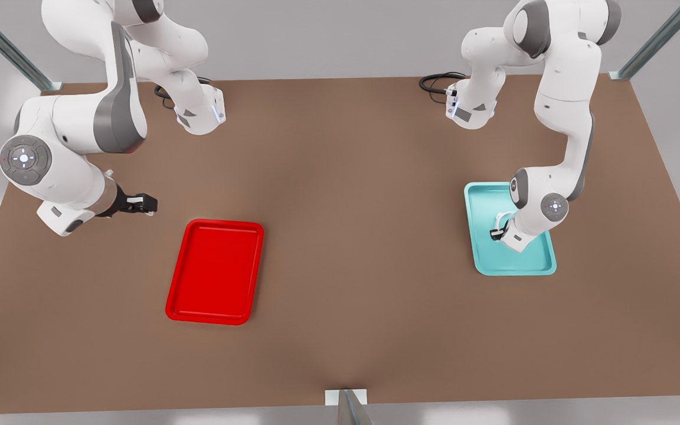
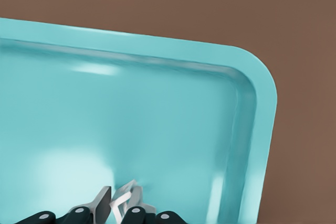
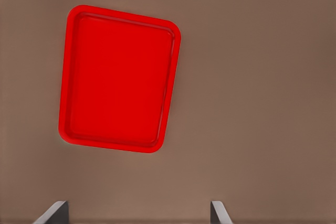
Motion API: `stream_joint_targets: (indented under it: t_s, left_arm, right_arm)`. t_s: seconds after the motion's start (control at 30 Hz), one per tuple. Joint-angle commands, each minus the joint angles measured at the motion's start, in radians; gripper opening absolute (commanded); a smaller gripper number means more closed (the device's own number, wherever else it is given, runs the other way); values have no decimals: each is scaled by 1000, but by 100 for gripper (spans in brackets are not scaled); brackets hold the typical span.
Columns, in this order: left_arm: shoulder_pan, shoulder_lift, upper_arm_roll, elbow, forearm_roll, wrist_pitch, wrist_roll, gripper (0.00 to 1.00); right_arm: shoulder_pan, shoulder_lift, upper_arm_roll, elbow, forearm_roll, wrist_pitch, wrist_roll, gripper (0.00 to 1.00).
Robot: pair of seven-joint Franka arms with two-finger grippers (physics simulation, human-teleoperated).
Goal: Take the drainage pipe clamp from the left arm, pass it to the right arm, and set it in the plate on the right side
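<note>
- the left gripper (image 1: pixel 498 231) is down inside the teal tray (image 1: pixel 529 267) at the front view's right, its fingers (image 2: pixel 100 203) drawn in on the drainage pipe clamp (image 2: pixel 126 195), which lies on the tray floor near one corner.
- the step in hand looks like the first pick: the grip should be firm on the thin arc before any lift, and the rise should go straight up so the clamp clears the tray rim without tilting.
- an end of the clamp should stay free beyond the fingers, so the other arm has something to take at the handover.
- the right gripper (image 1: pixel 139 203) waits above the brown table (image 1: pixel 352 248), just beside the plate (image 1: pixel 215 271) at the front view's left, its fingers (image 3: pixel 55 212) spread wide.
- the clamp looks small, thin and white, with an angled tab showing between the black fingers; the rest of its curve is hidden.
- the plate is bright red, shallow, with rounded corners.
</note>
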State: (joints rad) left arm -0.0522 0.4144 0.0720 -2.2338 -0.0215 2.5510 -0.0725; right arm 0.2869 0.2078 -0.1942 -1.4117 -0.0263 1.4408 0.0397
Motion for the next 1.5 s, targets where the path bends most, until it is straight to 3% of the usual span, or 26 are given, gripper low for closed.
stream_joint_targets:
  t_s: [0.0,0.43,0.5,0.57,0.83,0.9,1.03,1.27,1.47]
  left_arm:
    - [0,0,0,0,0,3,-3,39]
    - [0,-3,0,0,0,-63,-4,40]
    - [-2,-2,0,0,0,-63,-4,35]
    - [0,-2,0,-4,-2,-67,-6,21]
    - [-2,-8,0,0,0,-90,-16,21]
    - [-2,-60,0,3,0,-196,-44,21]
    - [-35,-125,-35,10,0,-227,-401,21]
    - [-38,0,-218,408,9,-527,-834,21]
    - [-158,162,-241,744,2,-715,-1461,21]
  right_arm:
    - [0,-2,-1,0,0,0,-1,100]
    - [6,-1,-1,-6,-1,0,0,100]
    - [9,-1,-1,-6,-1,0,0,100]
    - [9,-1,-1,-6,-1,0,-1,100]
    - [14,1,-1,-6,-1,-2,0,100]
    - [14,1,-1,-6,-1,-2,-1,100]
    - [15,-1,-1,-12,-1,0,0,100]
    - [28,4,-1,-13,-1,0,0,100]
    - [37,4,-1,-19,-1,3,0,100]
